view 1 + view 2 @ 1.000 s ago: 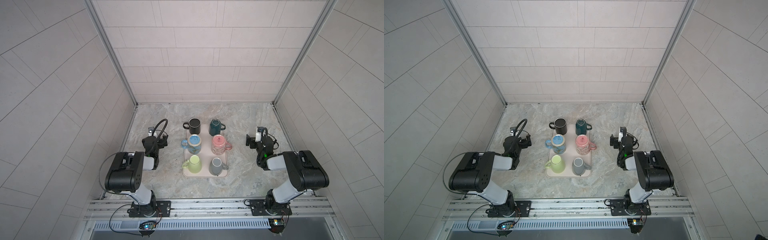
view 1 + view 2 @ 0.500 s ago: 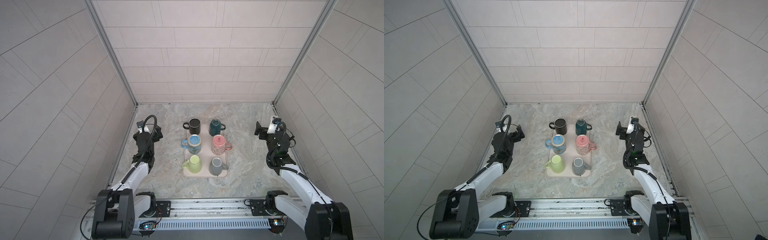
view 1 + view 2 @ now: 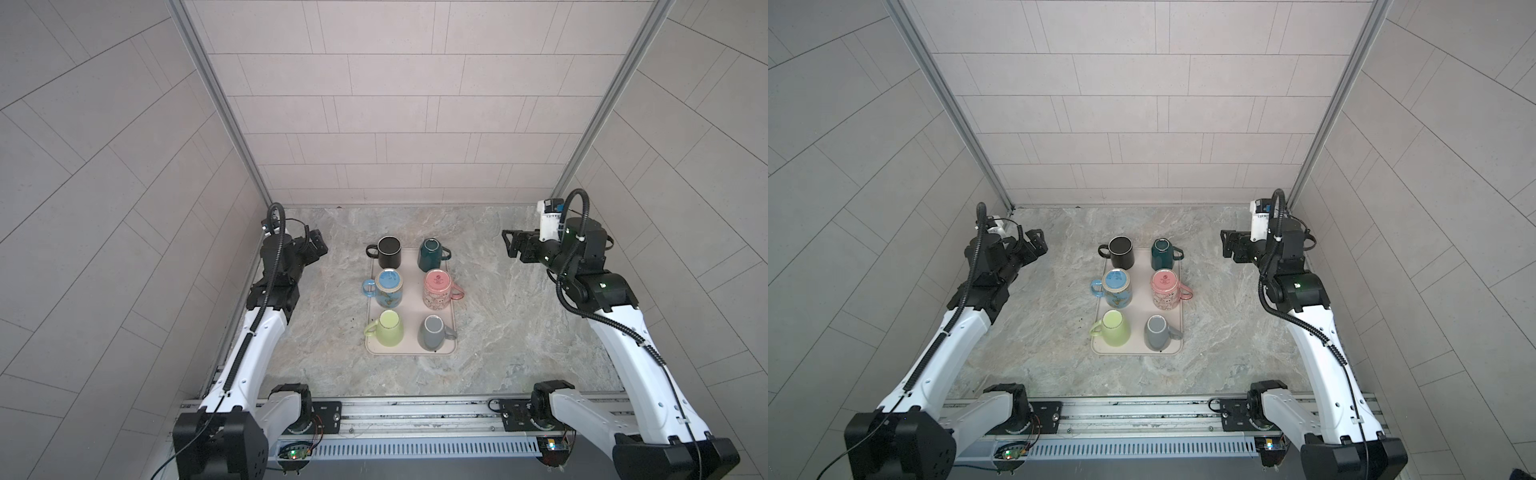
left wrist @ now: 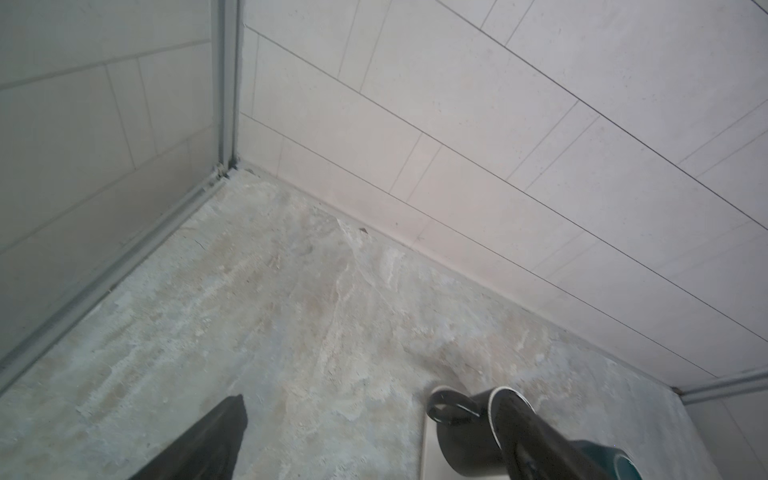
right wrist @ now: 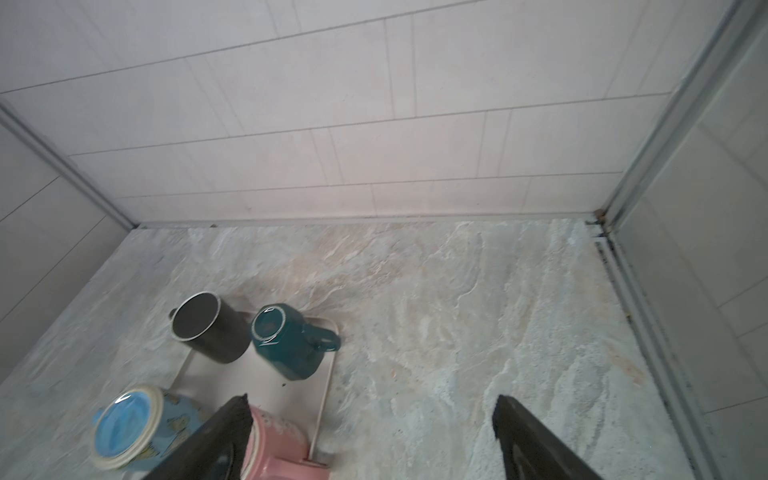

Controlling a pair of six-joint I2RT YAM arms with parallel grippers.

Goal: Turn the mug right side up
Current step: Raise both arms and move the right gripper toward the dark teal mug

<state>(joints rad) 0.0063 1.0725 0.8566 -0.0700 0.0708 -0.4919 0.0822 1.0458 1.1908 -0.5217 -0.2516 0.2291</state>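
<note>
Finding: five mugs stand base-up on the beige tray (image 3: 410, 352) at the middle of the counter (image 3: 519, 332). The teal mug (image 3: 432, 254) is in the far row on the right. The blue mug (image 3: 388, 289) and the pink mug (image 3: 436, 291) form the middle row. The green mug (image 3: 390, 330) and the grey mug (image 3: 432, 334) form the near row. The black mug (image 3: 389, 252), far row on the left, stands mouth-up. In both top views the left column's handles point left and the right column's point right.

The right gripper (image 3: 508, 245) is right of the tray, level with the far row and facing the teal mug, well apart from it. Its jaws are spread wide, with counter, the tray edge and part of the pink mug showing between them in the right wrist view.

The left gripper (image 3: 318, 248) is close to the left wall, well apart from the tray. Its jaws are likewise spread and grasp nothing.
</note>
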